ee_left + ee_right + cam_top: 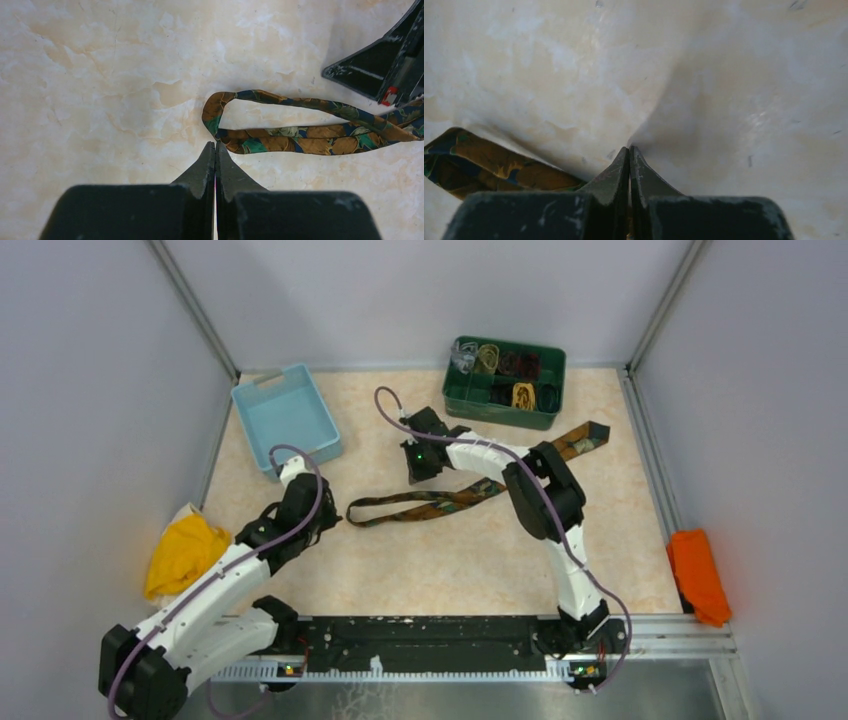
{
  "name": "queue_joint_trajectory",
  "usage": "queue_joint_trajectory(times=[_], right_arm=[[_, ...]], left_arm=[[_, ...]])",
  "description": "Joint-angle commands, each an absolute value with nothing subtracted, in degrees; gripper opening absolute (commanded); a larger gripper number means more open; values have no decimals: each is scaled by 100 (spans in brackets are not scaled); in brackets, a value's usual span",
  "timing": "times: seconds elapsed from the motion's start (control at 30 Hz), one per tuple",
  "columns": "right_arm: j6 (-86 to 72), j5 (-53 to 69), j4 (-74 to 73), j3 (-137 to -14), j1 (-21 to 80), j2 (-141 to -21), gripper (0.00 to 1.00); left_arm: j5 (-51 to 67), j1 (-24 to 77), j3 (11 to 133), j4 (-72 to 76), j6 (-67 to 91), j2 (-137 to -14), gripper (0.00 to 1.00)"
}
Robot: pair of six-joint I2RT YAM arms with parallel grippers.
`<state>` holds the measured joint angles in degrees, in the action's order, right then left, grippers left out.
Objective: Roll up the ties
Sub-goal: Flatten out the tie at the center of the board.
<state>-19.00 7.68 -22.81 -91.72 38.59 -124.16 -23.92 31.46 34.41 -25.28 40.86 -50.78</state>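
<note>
Both grippers are clenched on nothing. The left gripper [215, 146], lower left, has its tips just beside the folded end of the brown patterned tie [300, 145], which lies unrolled across mid-frame; the right gripper [629, 149] hangs near its middle. Upper centre, the green tray [500, 413] holds rolled ties [523, 395].

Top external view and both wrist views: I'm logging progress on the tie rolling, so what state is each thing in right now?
Patterned tie: unrolled, lying flat, one end doubled back in a loop.
Rolled ties: coiled, in the green bin.
Blue bin: upright, empty.
Left gripper: shut, empty, tips by the tie's loop.
Right gripper: shut, empty, beside the tie.
Yellow cloth: crumpled.
Orange cloth: bunched.
</note>
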Motion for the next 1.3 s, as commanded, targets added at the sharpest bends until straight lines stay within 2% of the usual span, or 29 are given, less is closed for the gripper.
queue_joint_trajectory(times=[0.0, 0.27, 0.53, 0.77, 1.07, 1.27], right_arm=[[-1791, 828, -2307, -8661, 4231, -11884, 0], [-1863, 299, -1889, -7171, 4759, -10631, 0], [-2011, -1047, -1062, -5710, 5464, -9442, 0], [-2304, -1390, -612, -4746, 5669, -8955, 0], [-2446, -1529, -514, -4730, 5673, -9448, 0], [-2162, -1721, -855, -5223, 5669, -9006, 0]], left_arm=[[-2357, 3146, 3494, -2465, 4091, -5120, 0], [-2216, 3142, 3405, -2413, 4080, -5184, 0], [-2166, 3150, 3360, -2462, 4152, -5148, 0], [-1930, 3155, 3154, -2127, 4099, -5068, 0], [-1793, 3155, 3097, -1927, 4030, -5248, 0], [-1848, 3155, 3024, -1837, 4007, -5101, 0]])
